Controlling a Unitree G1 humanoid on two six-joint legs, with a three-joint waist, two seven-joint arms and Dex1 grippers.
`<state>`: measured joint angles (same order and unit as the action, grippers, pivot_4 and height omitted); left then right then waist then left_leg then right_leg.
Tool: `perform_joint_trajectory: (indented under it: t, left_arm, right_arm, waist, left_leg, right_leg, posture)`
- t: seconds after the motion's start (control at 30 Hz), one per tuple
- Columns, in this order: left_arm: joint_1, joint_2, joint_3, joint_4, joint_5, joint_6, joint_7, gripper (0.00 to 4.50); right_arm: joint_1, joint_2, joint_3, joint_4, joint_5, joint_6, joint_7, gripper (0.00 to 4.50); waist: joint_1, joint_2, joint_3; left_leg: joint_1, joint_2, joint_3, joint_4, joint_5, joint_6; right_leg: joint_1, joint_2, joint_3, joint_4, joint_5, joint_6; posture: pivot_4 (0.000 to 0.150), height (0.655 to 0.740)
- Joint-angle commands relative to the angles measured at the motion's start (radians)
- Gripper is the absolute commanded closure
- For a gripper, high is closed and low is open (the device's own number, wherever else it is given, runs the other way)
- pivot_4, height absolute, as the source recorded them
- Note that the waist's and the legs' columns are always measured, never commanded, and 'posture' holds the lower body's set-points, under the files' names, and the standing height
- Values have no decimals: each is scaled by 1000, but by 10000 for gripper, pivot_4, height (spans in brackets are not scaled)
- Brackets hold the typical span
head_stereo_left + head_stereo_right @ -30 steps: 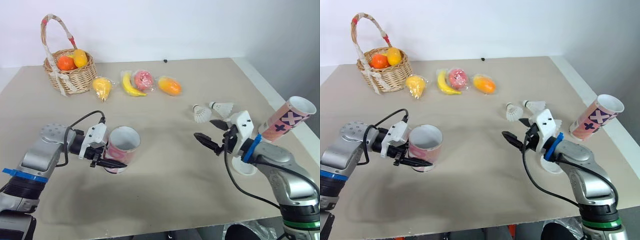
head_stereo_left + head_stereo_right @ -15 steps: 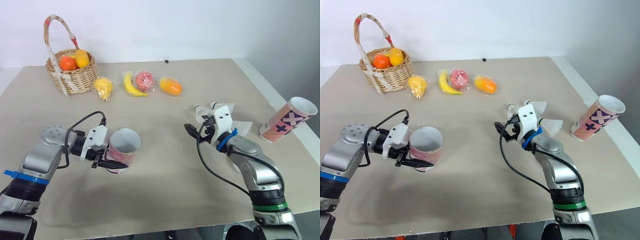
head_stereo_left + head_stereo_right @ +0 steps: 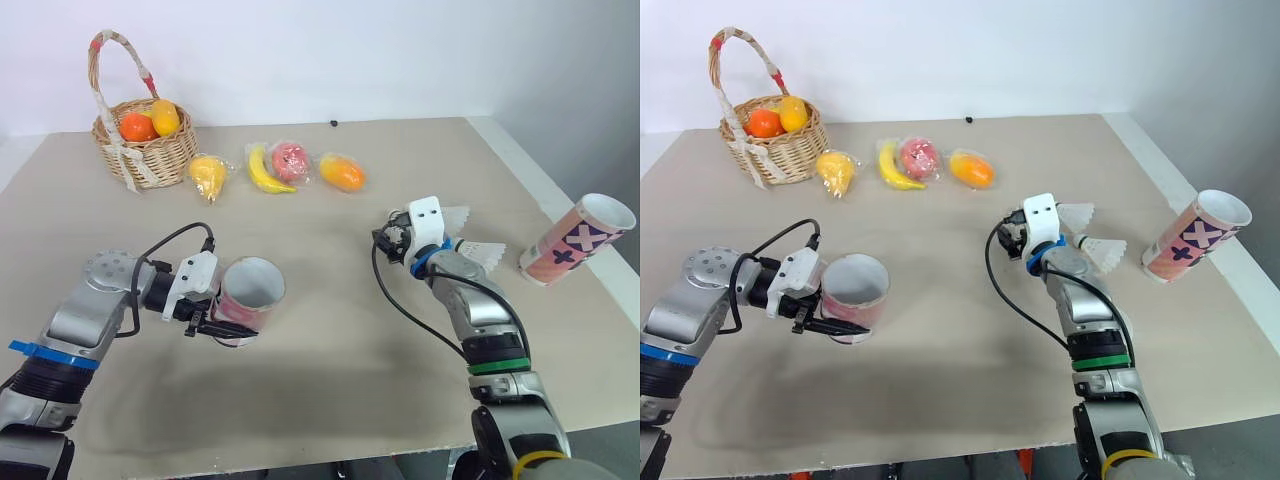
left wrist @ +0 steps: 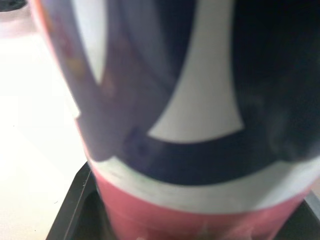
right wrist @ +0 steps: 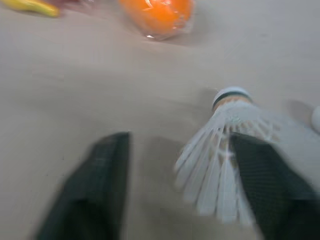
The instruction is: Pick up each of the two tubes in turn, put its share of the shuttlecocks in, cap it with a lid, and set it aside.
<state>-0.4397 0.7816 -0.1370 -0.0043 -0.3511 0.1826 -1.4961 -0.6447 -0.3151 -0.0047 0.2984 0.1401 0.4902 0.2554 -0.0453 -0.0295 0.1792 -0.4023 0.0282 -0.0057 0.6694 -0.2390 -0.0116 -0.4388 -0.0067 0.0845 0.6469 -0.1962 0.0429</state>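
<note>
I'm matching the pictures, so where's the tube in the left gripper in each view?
Left eye: tube lower left, mouth open.
Right eye: tube lower left again.
Left wrist: tube close up, dark pattern over a pink band.
Shared landmark: the left gripper holding it.
</note>
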Motion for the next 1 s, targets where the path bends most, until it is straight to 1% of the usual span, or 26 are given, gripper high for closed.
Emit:
perform_joint_trajectory:
  t: [0.03, 0.1, 0.13, 0.23, 0.3, 0.37, 0.43, 0.47, 0.5, 0.57, 0.6, 0.67, 0.73, 0.87, 1.0]
  left_arm:
    - [23, -2, -35, -19, 16, 13, 1, 21699]
    - [25, -1, -34, -22, 15, 15, 2, 21699]
    - [26, 0, -34, -24, 15, 16, 2, 21699]
    - [29, 1, -34, -28, 13, 19, 3, 21699]
    - [30, 2, -35, -29, 10, 22, 0, 21699]
    - [29, 2, -36, -27, 11, 24, -3, 21699]
    - [27, 3, -37, -24, 12, 25, -7, 21699]
    - [25, 4, -39, -21, 12, 24, -11, 21699]
    - [24, 5, -41, -17, 12, 23, -15, 21699]
    - [16, 6, -45, -5, 11, 25, -28, 21699]
    - [12, 5, -46, 2, 11, 25, -32, 21699]
    - [3, 4, -49, 14, 8, 29, -44, 21699]
    - [-8, 0, -51, 29, 2, 36, -56, 21699]
    - [-50, -27, -47, 57, -38, 88, -77, 21699]
    - [-72, -33, -55, 82, -19, 86, -97, 21699]
  right_arm:
    - [-32, 6, -8, 27, -22, -56, -4, 32566]
    - [-31, 7, -6, 30, -31, -70, 0, 42346]
    - [-29, 7, -7, 29, -34, -74, 1, 43761]
    - [-11, 2, 5, -22, -33, -101, 40, 43761]
    - [16, -50, 37, -149, -16, -164, 170, 43761]
    - [53, -135, 56, -312, 44, -187, 349, 43761]
    - [86, -217, 55, -444, 121, -155, 494, 43761]
    - [107, -292, 57, -539, 186, -118, 599, 43761]
    - [121, -344, 58, -602, 230, -91, 669, 43761]
    - [91, -450, 65, -718, 315, -41, 801, 43761]
    - [65, -473, 71, -745, 341, -27, 832, 43761]
    - [4, -486, 89, -770, 372, -12, 872, 43761]
    - [-69, -481, 136, -761, 348, -25, 912, 43761]
    - [-203, -454, 266, -674, 217, -138, 998, 43761]
    - [-276, -418, 363, -599, 112, -244, 1054, 43761]
  waist:
    - [0, 0, 0]
    - [0, 0, 0]
    - [0, 0, 0]
    - [0, 0, 0]
    - [0, 1, 1]
    - [0, 2, 1]
    - [3, 3, 1]
    - [3, 3, 0]
    - [4, 3, 0]
    - [3, 3, 0]
    - [3, 3, 0]
    - [-2, 4, 0]
    - [-3, 4, 0]
    - [1, 4, 0]
    - [4, 3, 0]
  left_leg:
    - [0, 0, 0, 0, 0, 0]
    - [0, 0, 0, 0, 0, 0]
    - [0, 0, 0, 0, 0, 0]
    - [0, 0, 0, 0, 0, 0]
    - [0, 0, 0, 0, 0, 0]
    - [-1, 0, 0, 0, 0, 1]
    - [-1, 0, 0, 0, -1, 1]
    - [-1, 0, -1, 0, -1, 2]
    - [-1, 0, -1, 0, -2, 3]
    - [-1, 0, -1, 0, -3, 4]
    - [0, 0, -1, 0, -3, 5]
    - [2, 0, -1, 0, -3, 5]
    - [3, 1, 0, 0, -3, 5]
    - [4, 1, 0, 1, -2, 6]
    - [1, 0, 0, 1, -3, 6]
  right_leg:
    - [0, 0, 0, 0, 0, 1]
    - [0, 0, 0, 0, 0, 1]
    - [0, 0, 0, 0, 0, 1]
    - [0, 0, 0, 0, 0, 1]
    - [0, 0, 0, 0, 0, 1]
    - [-1, 0, 0, 0, -1, 2]
    - [0, -1, 0, 0, -1, 3]
    - [0, -1, -1, 0, -2, 3]
    - [0, -1, -1, 0, -3, 3]
    - [1, -1, -1, 0, -4, 2]
    - [0, -1, -1, 0, -4, 2]
    - [1, 0, -1, 0, -4, 1]
    - [2, 0, -1, 1, -4, -3]
    - [2, 0, -1, 1, -4, -4]
    - [1, -1, -1, 1, -5, -3]
  posture:
    - [1500, 7298]
    - [1500, 7298]
    - [1500, 7298]
    - [1500, 7298]
    - [1500, 7298]
    - [1500, 7298]
    - [1500, 7298]
    - [1500, 7298]
    - [1500, 7298]
    - [1500, 7298]
    - [1500, 7298]
    - [1500, 7298]
    - [1500, 7298]
    - [1500, 7298]
    - [1500, 7298]
